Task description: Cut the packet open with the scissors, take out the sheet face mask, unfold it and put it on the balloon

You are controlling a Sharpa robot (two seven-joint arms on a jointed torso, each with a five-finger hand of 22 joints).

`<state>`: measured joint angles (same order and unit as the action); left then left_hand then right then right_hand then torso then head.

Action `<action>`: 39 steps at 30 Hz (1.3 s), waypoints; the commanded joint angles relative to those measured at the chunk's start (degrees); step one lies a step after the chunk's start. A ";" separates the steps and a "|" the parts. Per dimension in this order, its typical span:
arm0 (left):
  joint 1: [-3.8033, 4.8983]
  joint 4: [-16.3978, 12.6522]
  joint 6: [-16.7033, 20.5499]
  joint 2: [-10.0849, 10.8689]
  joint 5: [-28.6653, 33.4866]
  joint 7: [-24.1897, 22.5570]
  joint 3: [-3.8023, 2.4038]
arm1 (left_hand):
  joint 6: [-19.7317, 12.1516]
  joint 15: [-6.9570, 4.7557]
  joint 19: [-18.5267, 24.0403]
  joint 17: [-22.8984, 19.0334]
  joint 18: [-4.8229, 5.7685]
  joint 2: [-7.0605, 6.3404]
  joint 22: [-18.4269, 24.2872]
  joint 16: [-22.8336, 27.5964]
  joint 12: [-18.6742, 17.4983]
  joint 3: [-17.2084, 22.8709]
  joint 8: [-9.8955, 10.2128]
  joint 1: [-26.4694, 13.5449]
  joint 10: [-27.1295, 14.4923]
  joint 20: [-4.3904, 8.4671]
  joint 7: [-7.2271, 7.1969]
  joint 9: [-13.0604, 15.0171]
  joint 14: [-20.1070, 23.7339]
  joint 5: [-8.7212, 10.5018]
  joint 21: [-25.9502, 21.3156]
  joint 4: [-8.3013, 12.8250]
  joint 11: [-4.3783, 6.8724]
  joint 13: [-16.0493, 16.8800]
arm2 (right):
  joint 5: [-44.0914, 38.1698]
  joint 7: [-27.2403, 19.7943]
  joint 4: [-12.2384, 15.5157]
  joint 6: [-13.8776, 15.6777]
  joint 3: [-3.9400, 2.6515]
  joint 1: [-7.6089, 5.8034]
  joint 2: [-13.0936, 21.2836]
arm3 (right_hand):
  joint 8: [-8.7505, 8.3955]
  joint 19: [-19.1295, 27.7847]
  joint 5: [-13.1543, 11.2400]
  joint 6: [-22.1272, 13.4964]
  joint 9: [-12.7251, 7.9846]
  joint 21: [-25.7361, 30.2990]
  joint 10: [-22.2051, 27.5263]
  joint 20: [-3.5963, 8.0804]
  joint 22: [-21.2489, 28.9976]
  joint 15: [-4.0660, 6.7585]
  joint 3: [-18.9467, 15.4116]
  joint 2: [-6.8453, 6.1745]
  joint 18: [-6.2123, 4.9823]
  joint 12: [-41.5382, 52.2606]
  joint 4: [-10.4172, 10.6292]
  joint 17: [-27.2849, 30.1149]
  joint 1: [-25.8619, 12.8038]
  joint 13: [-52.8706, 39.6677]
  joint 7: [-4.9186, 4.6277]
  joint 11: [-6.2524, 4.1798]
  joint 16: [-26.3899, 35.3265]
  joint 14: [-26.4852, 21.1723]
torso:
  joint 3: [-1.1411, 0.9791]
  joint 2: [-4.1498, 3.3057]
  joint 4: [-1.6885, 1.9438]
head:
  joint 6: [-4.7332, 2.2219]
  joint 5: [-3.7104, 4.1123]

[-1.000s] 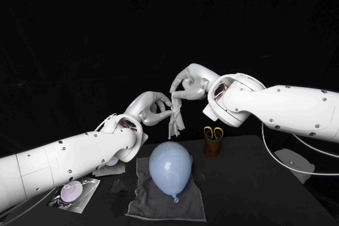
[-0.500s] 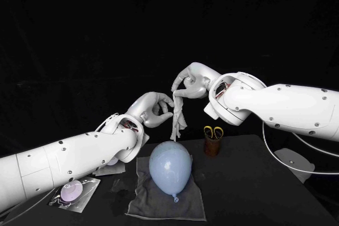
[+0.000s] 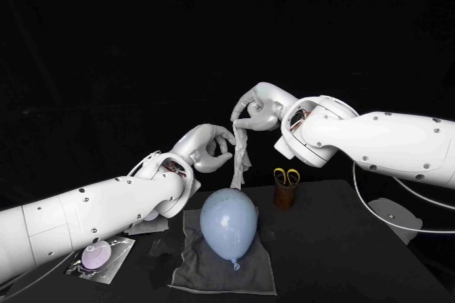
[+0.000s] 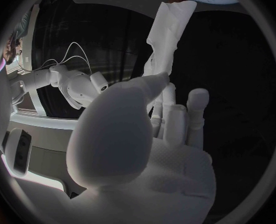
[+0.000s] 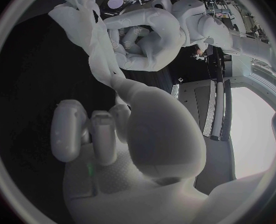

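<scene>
Above the balloon (image 3: 227,225), our right hand (image 3: 254,116) pinched the folded sheet mask (image 3: 240,160) by its top. Our left hand (image 3: 207,147) lay against its middle, and we could not tell whether it gripped. We judged it best to catch one loose edge and draw it aside slowly.

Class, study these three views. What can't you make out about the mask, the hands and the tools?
1. Head view: whether the left hand pinches the sheet mask hanging from the right hand; in the left wrist view its own thumb hides the contact.
2. Head view: the blades of the scissors, sunk in the brown holder.
3. Head view: the packet is too small to show a cut.
</scene>
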<state>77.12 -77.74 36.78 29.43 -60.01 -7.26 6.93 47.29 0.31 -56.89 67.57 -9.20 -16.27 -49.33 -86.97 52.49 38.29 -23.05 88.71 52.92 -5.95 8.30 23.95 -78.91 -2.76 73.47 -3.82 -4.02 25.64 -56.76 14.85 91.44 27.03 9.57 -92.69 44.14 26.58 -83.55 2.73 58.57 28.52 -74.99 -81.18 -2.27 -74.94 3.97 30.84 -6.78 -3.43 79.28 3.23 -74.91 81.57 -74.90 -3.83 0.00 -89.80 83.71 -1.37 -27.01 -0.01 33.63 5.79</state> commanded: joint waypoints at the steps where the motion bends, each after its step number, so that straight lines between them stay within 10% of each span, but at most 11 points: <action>1: -0.02 -0.13 0.23 -0.25 0.94 -1.89 -0.07 | -0.24 0.41 0.39 0.10 0.15 -0.32 0.75 -0.23 0.91 -3.22 0.07 -3.38 -0.27 -0.29 0.24 0.13 0.11 0.07 -1.07 -0.82 -0.02 0.83 | -0.26 -0.64 0.25 0.00 -0.06 -0.01 -0.06 | 0.20 -1.55 0.09 -0.12 0.08 -0.21 -2.87 -0.04 -11.34 -0.12 0.44 0.01 0.63 0.18 0.00 -15.09 -0.53 -6.03 -0.29 -0.30 -0.20 6.29 | 0.00 0.03 0.00 | -0.09 -0.07; 14: -0.08 -0.13 1.15 -0.70 3.29 -3.02 -0.11 | 0.20 0.28 -0.98 0.63 0.16 0.03 2.81 -0.26 3.86 -12.76 -0.66 -8.98 -1.74 -0.38 -0.28 0.37 -0.25 0.02 -3.81 -4.24 0.15 2.46 | -0.21 -0.66 0.33 -0.03 -0.05 0.03 -0.31 | 0.30 -1.56 0.08 -0.19 0.11 -0.23 -2.91 -0.04 -11.34 -0.13 0.72 -0.03 0.63 0.22 -0.19 -15.09 -0.71 -6.09 -0.32 -0.28 -0.20 6.29 | -0.02 0.02 0.00 | -0.17 -0.15; 39: -0.08 0.37 1.57 -0.73 3.89 -3.46 -0.11 | 7.57 -1.19 -2.69 1.18 0.29 7.60 3.05 -0.11 2.34 -7.72 -4.76 -2.53 -1.12 1.05 -1.56 1.27 -0.79 0.00 -4.10 -3.86 1.68 1.04 | -0.25 -0.70 0.55 0.12 -0.06 0.04 0.15 | 0.37 -1.57 0.09 -0.22 0.13 -0.27 -2.95 -0.05 -11.35 -0.14 0.87 -0.06 0.64 0.29 -0.30 -15.09 -0.83 -6.16 -0.33 -0.27 -0.20 6.29 | 0.00 0.03 0.01 | -0.16 -0.18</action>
<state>77.00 -77.22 37.81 28.75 -56.90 -9.58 6.90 54.55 -0.61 -59.31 68.97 -9.19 -9.24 -46.15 -86.89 55.21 30.28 -27.41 86.17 51.72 -5.02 6.76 25.14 -79.84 -3.05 69.58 -7.56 -2.74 26.77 -56.64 14.66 92.06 27.02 9.56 -92.65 44.26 26.72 -83.58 2.73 58.56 28.59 -74.99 -81.18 -2.24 -74.92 3.97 31.39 -7.09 -3.43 79.26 3.01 -74.91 81.26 -74.93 -3.82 0.00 -89.75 83.71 -1.37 -26.97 -0.02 33.52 5.62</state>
